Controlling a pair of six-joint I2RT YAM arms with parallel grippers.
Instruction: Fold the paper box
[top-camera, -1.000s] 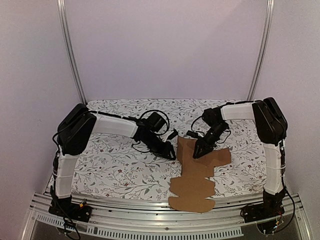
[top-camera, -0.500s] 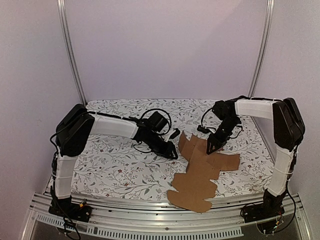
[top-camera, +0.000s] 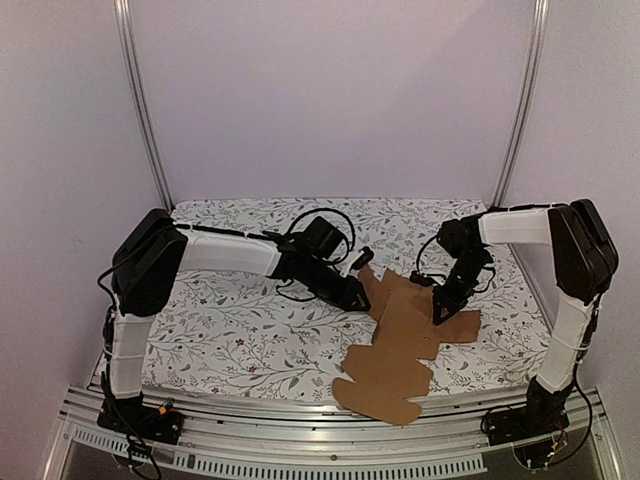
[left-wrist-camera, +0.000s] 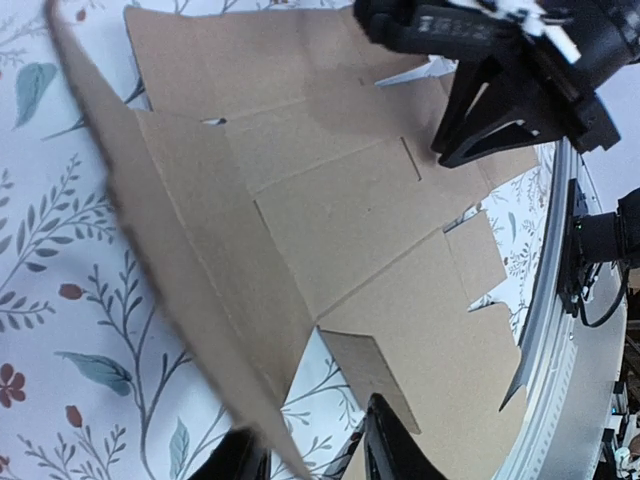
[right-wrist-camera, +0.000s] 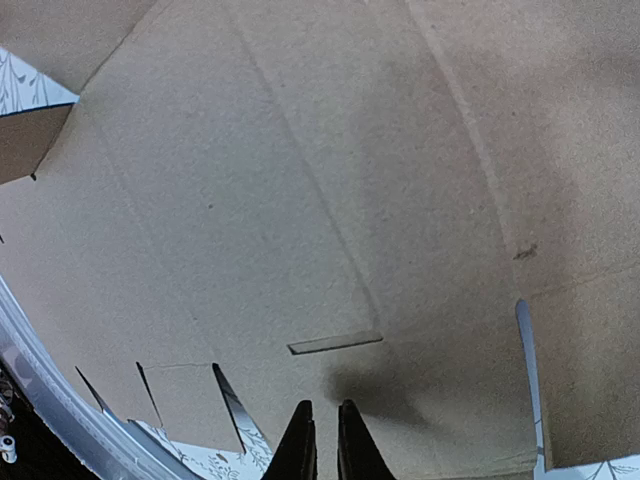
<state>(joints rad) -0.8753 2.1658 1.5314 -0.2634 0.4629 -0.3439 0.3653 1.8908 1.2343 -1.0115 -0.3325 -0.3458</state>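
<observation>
The paper box (top-camera: 395, 345) lies unfolded, a flat brown cardboard sheet on the flower-printed cloth (top-camera: 230, 330) right of the table's middle. Its rounded near flap reaches past the cloth over the aluminium rail (top-camera: 300, 440) at the front. Black cables loop over the left arm's wrist. Both arms reach in from the sides and meet at the sheet's far end, so they cover part of it from above.

From overhead, the left gripper (top-camera: 358, 297) sits at the sheet's far left corner and the right gripper (top-camera: 441, 315) at its right wing. Neither jaw gap can be read there.

The left wrist camera shows a side panel (left-wrist-camera: 190, 240) raised steeply off the cloth, which the overhead view barely shows. The panel's blurred lower edge runs down between the left gripper's fingers (left-wrist-camera: 390, 450). They stand partly apart, wider than the card is thick, and whether they touch it cannot be told. The same view catches the right gripper (left-wrist-camera: 470, 150) pointing down at the sheet.

The right wrist camera is filled with cardboard (right-wrist-camera: 300, 200), creases and one thin cut slot (right-wrist-camera: 335, 343). Its fingers (right-wrist-camera: 300, 445) are drawn together, only a slit between them and nothing seen in it. They are cut off by the frame's bottom edge.
</observation>
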